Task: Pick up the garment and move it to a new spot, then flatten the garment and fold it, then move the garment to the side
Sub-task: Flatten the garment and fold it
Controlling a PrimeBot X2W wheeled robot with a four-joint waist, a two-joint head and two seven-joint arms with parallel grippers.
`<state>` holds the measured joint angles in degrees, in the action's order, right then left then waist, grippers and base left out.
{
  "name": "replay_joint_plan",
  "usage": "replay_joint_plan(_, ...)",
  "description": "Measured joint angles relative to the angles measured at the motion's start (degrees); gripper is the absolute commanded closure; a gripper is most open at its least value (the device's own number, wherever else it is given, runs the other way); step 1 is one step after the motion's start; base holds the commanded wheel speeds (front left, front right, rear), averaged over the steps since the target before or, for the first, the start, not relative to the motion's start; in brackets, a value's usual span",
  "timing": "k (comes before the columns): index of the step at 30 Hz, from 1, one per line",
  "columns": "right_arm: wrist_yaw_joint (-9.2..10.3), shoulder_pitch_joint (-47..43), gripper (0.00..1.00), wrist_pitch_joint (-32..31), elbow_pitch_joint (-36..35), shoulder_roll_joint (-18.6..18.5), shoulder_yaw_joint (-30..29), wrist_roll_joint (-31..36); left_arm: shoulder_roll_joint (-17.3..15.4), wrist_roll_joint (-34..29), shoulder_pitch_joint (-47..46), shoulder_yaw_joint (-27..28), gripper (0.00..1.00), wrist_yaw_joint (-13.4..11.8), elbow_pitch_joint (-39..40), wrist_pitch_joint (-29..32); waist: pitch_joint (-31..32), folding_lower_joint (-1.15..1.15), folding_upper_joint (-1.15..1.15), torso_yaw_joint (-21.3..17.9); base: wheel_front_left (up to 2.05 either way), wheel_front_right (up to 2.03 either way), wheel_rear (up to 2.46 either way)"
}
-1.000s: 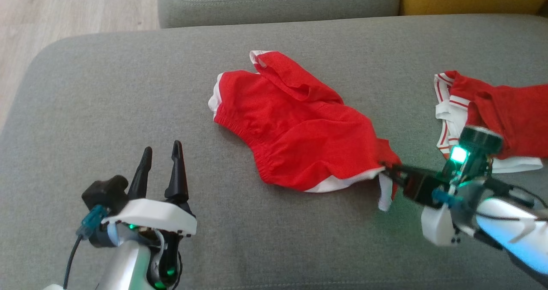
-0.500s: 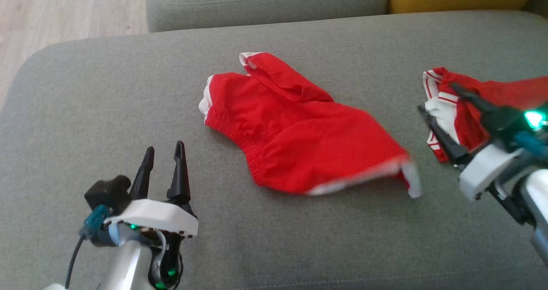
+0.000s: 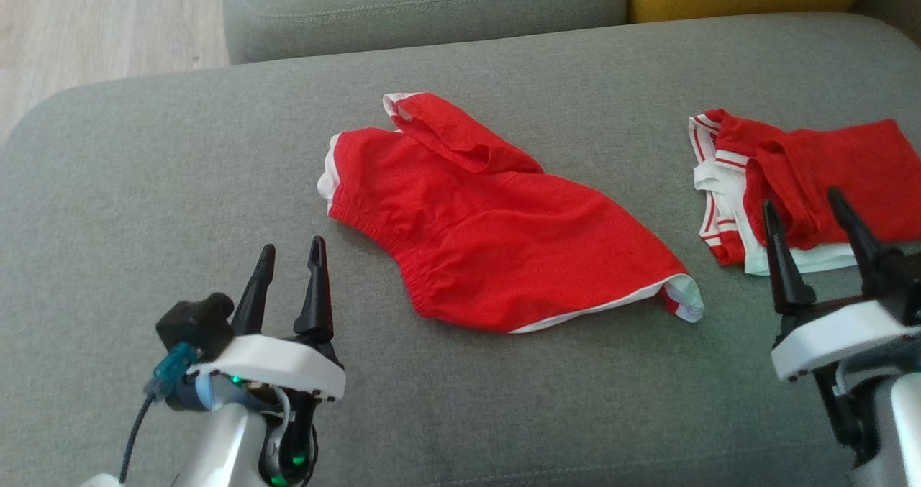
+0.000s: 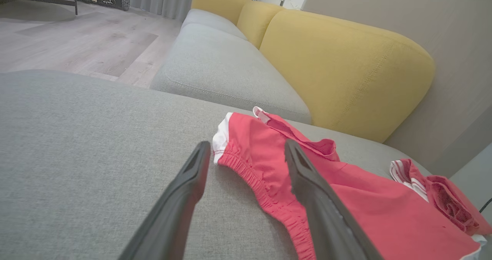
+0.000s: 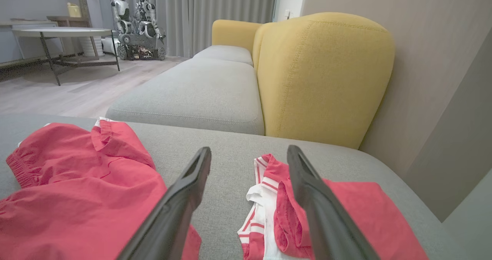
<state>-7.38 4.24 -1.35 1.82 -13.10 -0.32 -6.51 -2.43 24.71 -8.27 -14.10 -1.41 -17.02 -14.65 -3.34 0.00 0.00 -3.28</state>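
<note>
Right gripper (image 3: 801,201) stood empty, fingers spread, over the cushion's (image 3: 144,185) near-right part; left gripper (image 3: 292,245) likewise spread and empty at near-left. Mid-cushion lay the shorts (image 3: 496,257), loose, touched by neither, one leg flopped over at the far side, hem corner curled. Toward the cushion's right end, a second red garment (image 3: 813,170), folded flat, apart from the shorts. Judged: placing done, flattening due. Next move likely needs both grippers on opposite edges, waistband and hem, pulling outward to smooth the fold.
</note>
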Motion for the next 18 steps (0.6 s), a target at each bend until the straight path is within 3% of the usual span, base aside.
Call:
replay_joint_plan(8, 0.00, -0.43, 0.00, 1.22, -0.46, 4.25, -2.49, 2.46, -0.07, 1.24, -0.02, -2.46, 0.00, 1.64, -0.70, 0.00, -0.27, 0.00, 0.00, -0.94, 0.00, 0.00, 0.00)
replay_joint_plan(14, 0.00, -0.40, 0.00, 1.45, -0.44, 5.54, -3.26, 3.09, -0.04, 1.67, -0.07, -10.91, 0.00, 6.55, -7.43, 1.83, -0.87, 0.00, 0.00, -1.74, 0.00, 0.00, 0.00)
replay_joint_plan(18, 0.00, -0.24, 0.00, 1.70, -0.37, 6.11, -3.23, 3.10, -0.18, 1.75, -0.41, -13.58, 0.00, 7.54, -11.01, 5.02, -1.74, 0.00, 0.00, -2.28, 0.00, 0.00, 0.00)
